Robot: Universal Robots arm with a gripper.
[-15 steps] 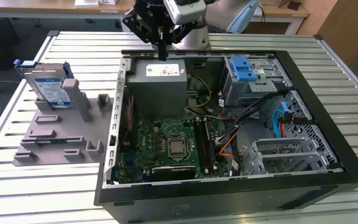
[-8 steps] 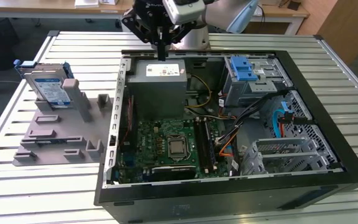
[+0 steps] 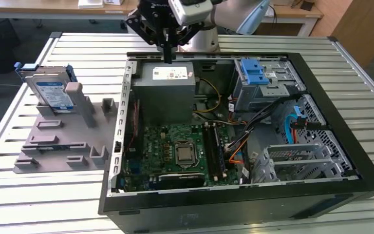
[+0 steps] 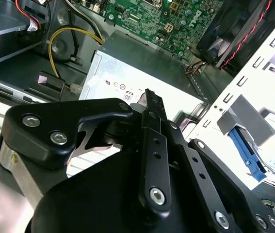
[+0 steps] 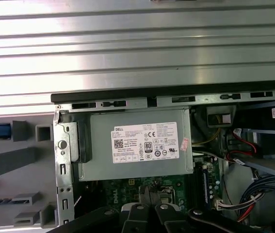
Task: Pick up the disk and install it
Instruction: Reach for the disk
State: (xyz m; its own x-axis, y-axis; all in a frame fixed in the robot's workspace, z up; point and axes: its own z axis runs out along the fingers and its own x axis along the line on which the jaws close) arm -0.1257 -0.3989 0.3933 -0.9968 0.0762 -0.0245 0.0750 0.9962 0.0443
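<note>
We see the gripper [image 3: 167, 59] above the grey power supply box [image 3: 167, 85], its fingers [image 4: 150, 104] closed together on nothing. That box, a green motherboard [image 3: 171, 146] and cables [image 3: 265, 117] sit inside the open computer case [image 3: 239, 207]. The disk [image 3: 49, 92] stands upright in a grey holder [image 3: 54, 148] on the surface [image 3: 37, 200], to the exterior view's left of the case.

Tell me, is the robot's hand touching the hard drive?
Apart. In the exterior view the hand hangs over the power supply while the hard drive stands in a grey holder outside the computer case, a clear gap between.
</note>
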